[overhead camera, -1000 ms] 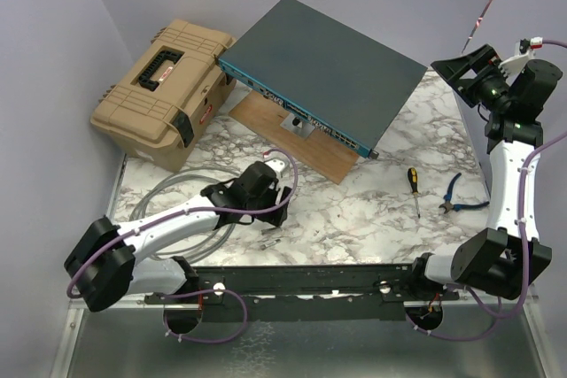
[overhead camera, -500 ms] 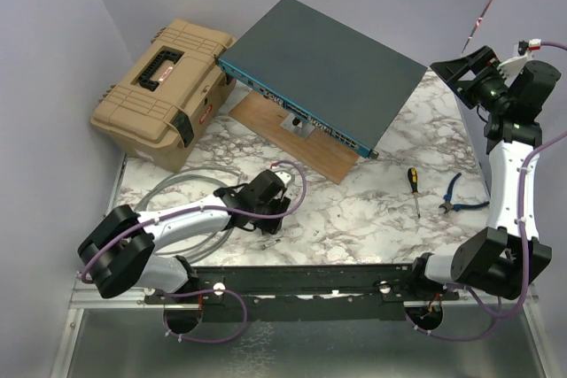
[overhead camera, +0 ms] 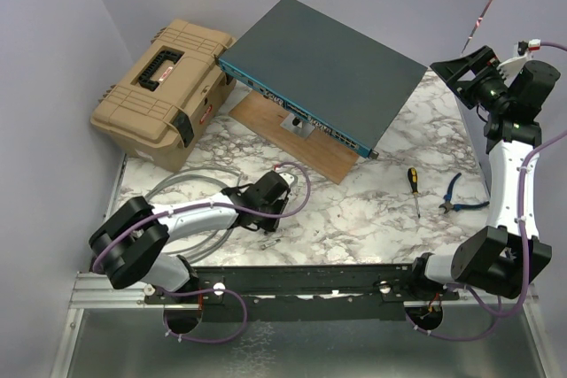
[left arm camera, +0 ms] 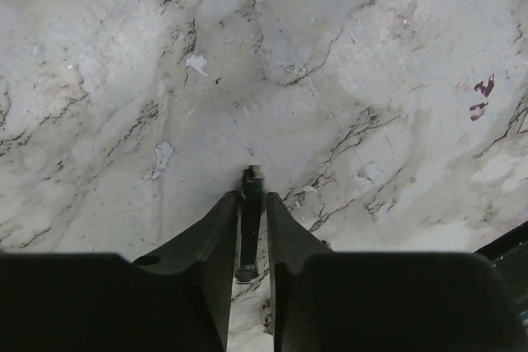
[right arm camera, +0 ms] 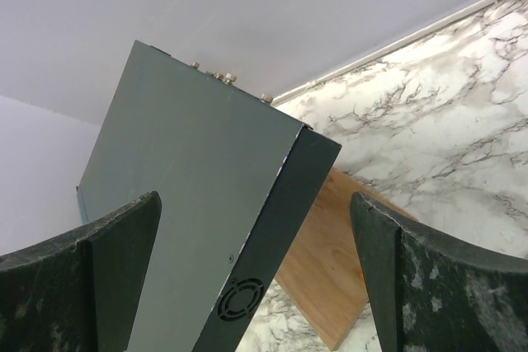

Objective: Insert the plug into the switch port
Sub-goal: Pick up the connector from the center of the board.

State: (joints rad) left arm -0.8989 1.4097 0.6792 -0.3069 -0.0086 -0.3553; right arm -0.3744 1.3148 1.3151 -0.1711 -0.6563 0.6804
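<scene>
Left pincer (left arm camera: 252, 197) low over marble desk (overhead camera: 372, 210), jaws narrowed either side of slim dark plug (left arm camera: 251, 180), grip uncertain, right pincer (right arm camera: 256, 237) raised, spread wide, switch (overhead camera: 328, 59) tilted on wooden board (overhead camera: 310, 152) at back, tan toolbox (overhead camera: 164, 90) red labels unreadable

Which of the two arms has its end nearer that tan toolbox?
Left. The left end effector is low over the marble table near the toolbox; the right end effector hangs raised at the far right, across the switch.

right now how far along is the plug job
Nothing finished. In hand: the left gripper sits low on the table, jaws close either side of the plug; firm grip unclear. Remaining: lift it, carry it to the switch, push it into a port. The right gripper is open, holding nothing.
</scene>
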